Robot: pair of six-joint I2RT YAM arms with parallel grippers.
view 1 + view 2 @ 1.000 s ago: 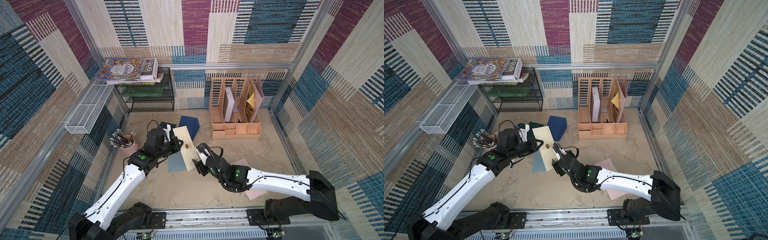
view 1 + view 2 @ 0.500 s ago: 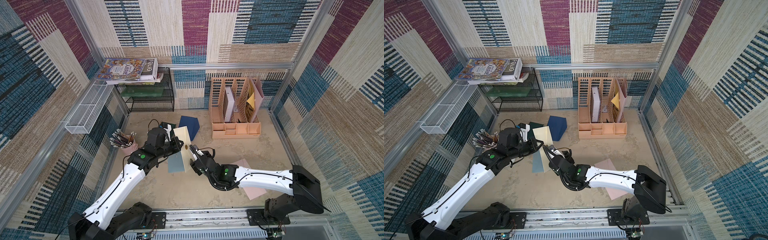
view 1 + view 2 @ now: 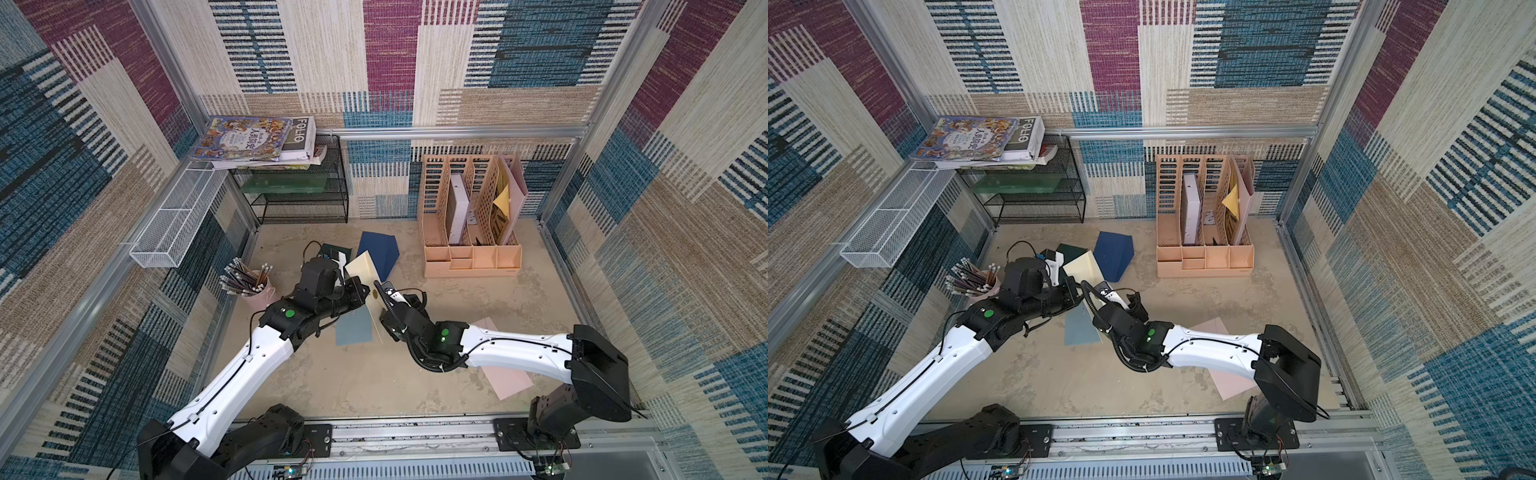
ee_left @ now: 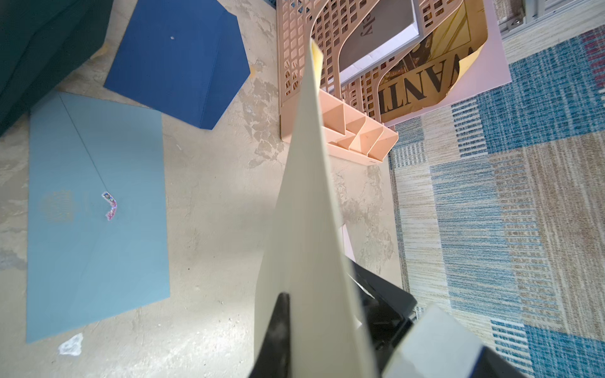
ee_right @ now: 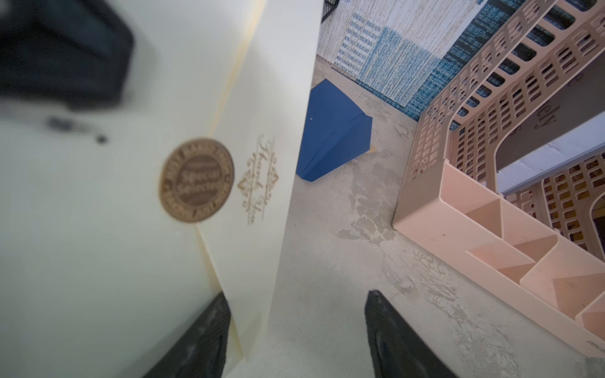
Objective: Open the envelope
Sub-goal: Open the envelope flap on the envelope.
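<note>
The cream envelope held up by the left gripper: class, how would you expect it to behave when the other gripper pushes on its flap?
The cream envelope probably flexes: it is a thin sheet, clamped by the left gripper at one edge only. It looks light, standing off the table from that pinch. The round gold seal likely resists, so the open right gripper may bend the paper first.

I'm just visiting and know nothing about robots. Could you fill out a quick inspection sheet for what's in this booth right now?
Surface: tabletop, beige, mottled.
Job's things: cream envelope held up on edge, gold seal intact, flap shut.
Clutter: light blue envelope, navy envelope, pink envelope, pencil cup, desk organizer.
Grippers: left gripper shut on cream envelope; right gripper open beside it.
Cables: black cable looping off left wrist.
Surroundings: wire shelf with books, patterned walls.
</note>
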